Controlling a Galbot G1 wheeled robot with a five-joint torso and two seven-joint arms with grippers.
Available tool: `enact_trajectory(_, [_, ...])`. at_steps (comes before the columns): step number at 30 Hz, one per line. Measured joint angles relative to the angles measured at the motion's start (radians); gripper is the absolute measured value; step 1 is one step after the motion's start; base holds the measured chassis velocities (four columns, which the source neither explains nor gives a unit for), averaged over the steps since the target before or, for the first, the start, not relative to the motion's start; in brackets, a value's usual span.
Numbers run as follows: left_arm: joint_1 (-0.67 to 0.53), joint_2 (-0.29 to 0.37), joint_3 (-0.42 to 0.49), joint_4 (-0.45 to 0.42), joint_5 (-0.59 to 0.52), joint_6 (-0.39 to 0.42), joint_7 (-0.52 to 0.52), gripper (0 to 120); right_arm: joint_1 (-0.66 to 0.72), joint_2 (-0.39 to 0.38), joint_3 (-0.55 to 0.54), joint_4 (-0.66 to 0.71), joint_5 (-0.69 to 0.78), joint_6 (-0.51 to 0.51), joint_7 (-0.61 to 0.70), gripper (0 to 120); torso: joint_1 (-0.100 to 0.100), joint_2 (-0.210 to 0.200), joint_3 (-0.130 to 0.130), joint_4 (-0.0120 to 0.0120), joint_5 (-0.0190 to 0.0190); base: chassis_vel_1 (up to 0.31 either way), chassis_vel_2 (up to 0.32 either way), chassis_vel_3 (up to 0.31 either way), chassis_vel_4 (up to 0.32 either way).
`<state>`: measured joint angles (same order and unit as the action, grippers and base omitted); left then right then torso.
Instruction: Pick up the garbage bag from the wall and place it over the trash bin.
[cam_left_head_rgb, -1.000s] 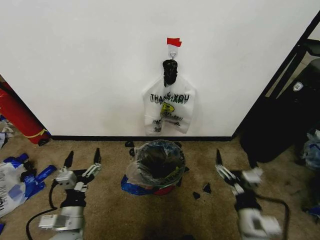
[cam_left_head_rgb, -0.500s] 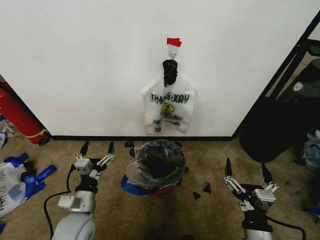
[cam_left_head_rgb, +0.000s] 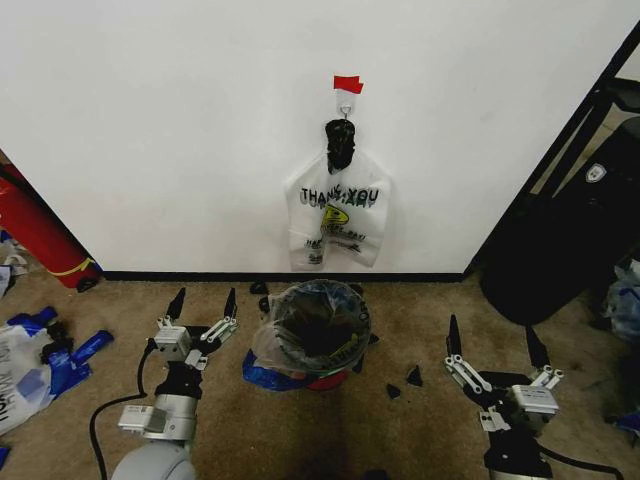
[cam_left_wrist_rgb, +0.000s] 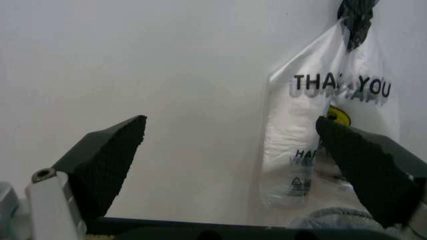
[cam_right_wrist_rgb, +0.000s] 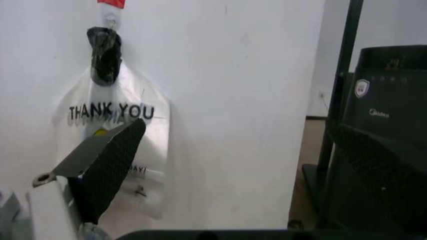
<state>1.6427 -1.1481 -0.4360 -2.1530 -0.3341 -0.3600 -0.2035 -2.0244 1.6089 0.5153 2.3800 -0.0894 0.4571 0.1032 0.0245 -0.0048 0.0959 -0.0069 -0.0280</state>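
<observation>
The trash bin (cam_left_head_rgb: 318, 378), black mesh with a red base, stands on the carpet by the wall (cam_left_head_rgb: 150, 130). The see-through garbage bag (cam_left_head_rgb: 272, 345) is draped over its rim, with a blue part (cam_left_head_rgb: 262, 373) at its foot. My left gripper (cam_left_head_rgb: 204, 300) is open just left of the bin, fingers pointing at the wall. My right gripper (cam_left_head_rgb: 491, 332) is open to the bin's right, well apart from it. In the left wrist view the left gripper (cam_left_wrist_rgb: 230, 150) faces the wall and the hanging bag, and in the right wrist view the right gripper (cam_right_wrist_rgb: 233, 160) does too.
A translucent white "THANK YOU" bag (cam_left_head_rgb: 338, 222) hangs from a hook (cam_left_head_rgb: 345, 105) under red tape (cam_left_head_rgb: 347, 84). A big black bulk (cam_left_head_rgb: 560, 240) fills the right corner. A red cylinder (cam_left_head_rgb: 35, 235) and white-and-blue bags (cam_left_head_rgb: 30, 370) lie at the left. Black scraps (cam_left_head_rgb: 412, 377) dot the carpet.
My left gripper has moved forward and rightward toward the bin. My right gripper has turned to face the wall and risen a little at the right. Both stay open.
</observation>
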Motion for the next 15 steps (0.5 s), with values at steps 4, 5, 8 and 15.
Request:
enact_trajectory(4, [0.025, -0.013, -0.004, -0.012, 0.024, -0.020, 0.005, 100, -0.013, 0.000, -0.005, 0.006, 0.000, 0.008, 0.001, 100, 0.000, 0.000, 0.000, 0.0000, 0.0000, 0.000, 0.000, 0.000, 0.000])
enact_trajectory(5, [0.026, -0.015, -0.004, -0.012, 0.030, -0.023, 0.006, 100, -0.009, 0.000, -0.005, 0.007, 0.002, 0.007, 0.001, 100, 0.000, 0.000, 0.000, 0.0000, 0.0000, 0.000, 0.000, 0.000, 0.000])
enact_trajectory(8, [0.026, -0.021, -0.001, -0.011, 0.047, -0.027, 0.009, 100, 0.005, 0.000, -0.005, 0.007, 0.010, -0.004, 0.001, 100, 0.000, 0.000, 0.000, 0.0000, 0.0001, 0.000, 0.000, 0.000, 0.000])
enact_trajectory(15, [0.033, -0.046, -0.003, -0.019, 0.073, -0.024, 0.011, 100, 0.010, -0.001, 0.004, 0.008, 0.038, -0.014, 0.001, 100, 0.000, 0.000, 0.000, -0.0001, 0.0001, 0.000, 0.000, 0.000, 0.000])
